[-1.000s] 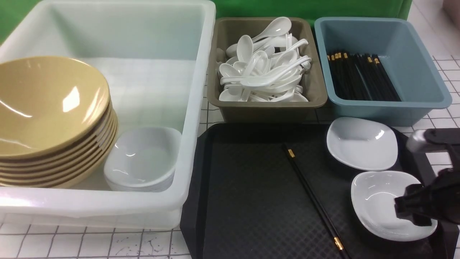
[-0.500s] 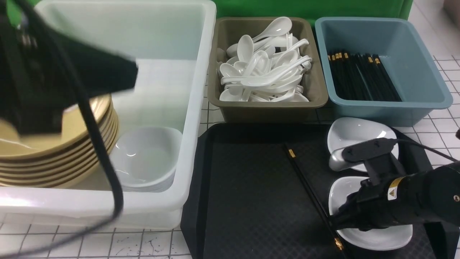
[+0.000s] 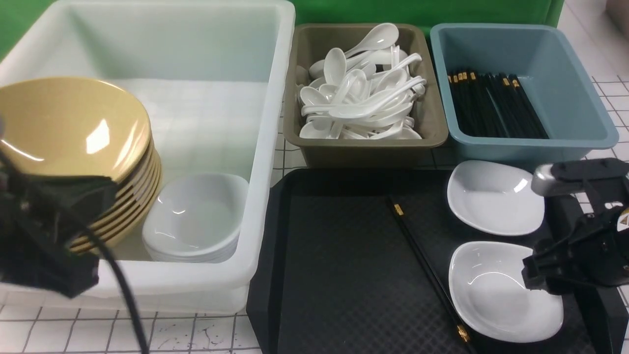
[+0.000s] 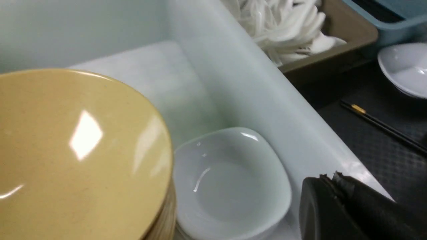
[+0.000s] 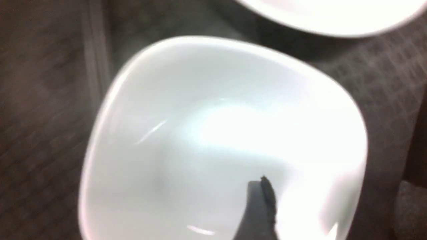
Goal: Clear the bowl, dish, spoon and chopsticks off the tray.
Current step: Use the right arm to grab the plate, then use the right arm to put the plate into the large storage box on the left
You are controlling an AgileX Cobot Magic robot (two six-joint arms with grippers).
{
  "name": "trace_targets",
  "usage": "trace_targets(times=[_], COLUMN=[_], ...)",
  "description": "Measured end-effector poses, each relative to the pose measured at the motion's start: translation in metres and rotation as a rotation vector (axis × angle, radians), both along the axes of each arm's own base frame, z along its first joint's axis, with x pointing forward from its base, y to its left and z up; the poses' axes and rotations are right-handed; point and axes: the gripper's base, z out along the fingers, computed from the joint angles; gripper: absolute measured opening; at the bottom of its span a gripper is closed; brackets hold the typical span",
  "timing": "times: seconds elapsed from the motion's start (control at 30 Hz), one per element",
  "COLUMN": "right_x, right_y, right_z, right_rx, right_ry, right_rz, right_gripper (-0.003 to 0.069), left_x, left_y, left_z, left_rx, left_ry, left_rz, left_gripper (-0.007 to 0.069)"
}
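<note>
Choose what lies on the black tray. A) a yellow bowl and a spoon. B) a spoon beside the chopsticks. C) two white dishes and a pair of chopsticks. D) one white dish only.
C: the tray holds the far dish, the near dish and the chopsticks, and nothing else.

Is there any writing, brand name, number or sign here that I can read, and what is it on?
No text can be read in any view.
right arm: what looks like a yellow sliver of a label at the picture's edge, cut off and unreadable.
chopsticks: plain gold bands, no lettering visible.
</note>
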Motion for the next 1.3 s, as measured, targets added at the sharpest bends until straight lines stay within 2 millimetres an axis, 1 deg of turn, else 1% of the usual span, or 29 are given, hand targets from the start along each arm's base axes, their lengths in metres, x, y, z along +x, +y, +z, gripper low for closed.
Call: trace_targets(times=[0.17, 0.2, 0.23, 0.27, 0.3, 0.33, 0.37, 0.47, 0.5, 0.53, 0.57, 0.6, 0.63, 0.67, 0.7, 0.73, 0.77, 0.8, 0.83, 0.87, 0.9, 0.93, 0.97, 1.0, 1.07, 1.1, 1.13, 1.27, 1.3], right_x=[0.011, 0.015, 0.017, 0.018, 0.02, 0.021, 0.021, 0.021, 0.02, 0.019, 0.018, 0.018, 0.017, 0.018, 0.018, 0.019, 0.02, 0.02, 0.021, 0.021, 0.025, 0.025, 0.032, 0.038, 0.046, 0.059, 0.071, 0.101, 0.103], right_y=[0.001, 0.002, 0.002, 0.002, 0.002, 0.002, 0.003, 0.004, 0.005, 0.006, 0.009, 0.01, 0.013, 0.023, 0.037, 0.058, 0.069, 0.079, 0.095, 0.122, 0.135, 0.154, 0.176, 0.195, 0.216, 0.24, 0.253, 0.283, 0.286], right_z=[-0.023, -0.031, -0.034, -0.034, -0.034, -0.033, -0.03, -0.019, -0.002, 0.012, 0.026, 0.029, 0.041, 0.065, 0.083, 0.107, 0.12, 0.126, 0.14, 0.153, 0.16, 0.164, 0.168, 0.168, 0.165, 0.156, 0.147, 0.115, 0.111], right_rx=[0.021, 0.02, 0.017, 0.02, 0.019, 0.017, 0.016, 0.011, 0.013, 0.019, 0.022, 0.02, 0.027, 0.047, 0.066, 0.105, 0.127, 0.144, 0.174, 0.217, 0.238, 0.26, 0.278, 0.286, 0.294, 0.29, 0.279, 0.261, 0.259], right_ry=[0.041, 0.049, 0.05, 0.041, 0.033, 0.029, 0.026, 0.023, 0.011, 0.003, -0.014, -0.018, -0.033, -0.093, -0.144, -0.218, -0.265, -0.287, -0.335, -0.384, -0.412, -0.426, -0.438, -0.44, -0.432, -0.413, -0.393, -0.308, -0.3], right_rz=[-0.044, -0.051, -0.051, -0.054, -0.043, -0.034, -0.008, 0.04, 0.076, 0.096, 0.12, 0.129, 0.147, 0.183, 0.23, 0.28, 0.303, 0.327, 0.36, 0.422, 0.445, 0.482, 0.517, 0.544, 0.564, 0.57, 0.567, 0.509, 0.506], right_gripper=[0.0534, 0.0504, 0.0454, 0.0426, 0.036, 0.0325, 0.0251, 0.0205, 0.0146, 0.0108, 0.0082, 0.0077, 0.0074, 0.0074, 0.0074, 0.0074, 0.0074, 0.0074, 0.0074, 0.0074, 0.0074, 0.0074, 0.0074, 0.0074, 0.0074, 0.0074, 0.0074, 0.0076, 0.0078], left_x=[-0.013, -0.017, -0.02, -0.022, -0.025, -0.027, -0.031, -0.036, -0.038, -0.039, -0.039, -0.039, -0.04, -0.04, -0.039, -0.039, -0.039, -0.039, -0.039, -0.039, -0.039, -0.039, -0.039, -0.039, -0.039, -0.039, -0.039, -0.042, -0.042], left_y=[0.007, 0.009, 0.011, 0.011, 0.012, 0.013, 0.014, 0.015, 0.016, 0.016, 0.016, 0.016, 0.016, 0.017, 0.017, 0.017, 0.017, 0.017, 0.017, 0.017, 0.017, 0.017, 0.017, 0.018, 0.018, 0.018, 0.018, 0.018, 0.018], left_z=[-0.013, -0.018, -0.021, -0.022, -0.024, -0.024, -0.025, -0.022, -0.021, -0.02, -0.019, -0.019, -0.019, -0.019, -0.019, -0.019, -0.019, -0.018, -0.018, -0.017, -0.017, -0.017, -0.017, -0.017, -0.016, -0.016, -0.016, -0.015, -0.015], left_rx=[-0.025, -0.033, -0.047, -0.053, -0.061, -0.066, -0.073, -0.08, -0.084, -0.086, -0.087, -0.087, -0.088, -0.089, -0.09, -0.091, -0.091, -0.092, -0.093, -0.095, -0.096, -0.097, -0.099, -0.099, -0.102, -0.103, -0.103, -0.105, -0.106], left_ry=[-0.132, -0.168, -0.198, -0.21, -0.233, -0.25, -0.274, -0.306, -0.326, -0.333, -0.339, -0.339, -0.342, -0.345, -0.347, -0.35, -0.352, -0.355, -0.36, -0.365, -0.367, -0.369, -0.369, -0.373, -0.376, -0.378, -0.379, -0.39, -0.392], left_rz=[0.061, 0.079, 0.091, 0.096, 0.103, 0.107, 0.112, 0.115, 0.118, 0.119, 0.12, 0.12, 0.121, 0.122, 0.123, 0.125, 0.126, 0.127, 0.129, 0.132, 0.132, 0.133, 0.134, 0.136, 0.138, 0.139, 0.139, 0.138, 0.138], left_gripper=[-0.0008, -0.0008, -0.0008, -0.0008, -0.0008, -0.0008, -0.0008, -0.0008, -0.0008, -0.0008, -0.0008, -0.0008, -0.0008, -0.0008, -0.0008, -0.0007, -0.0007, -0.0007, -0.0007, -0.0007, -0.0007, -0.0007, -0.0007, -0.0007, -0.0007, -0.0007, -0.0007, -0.0007, -0.0007])
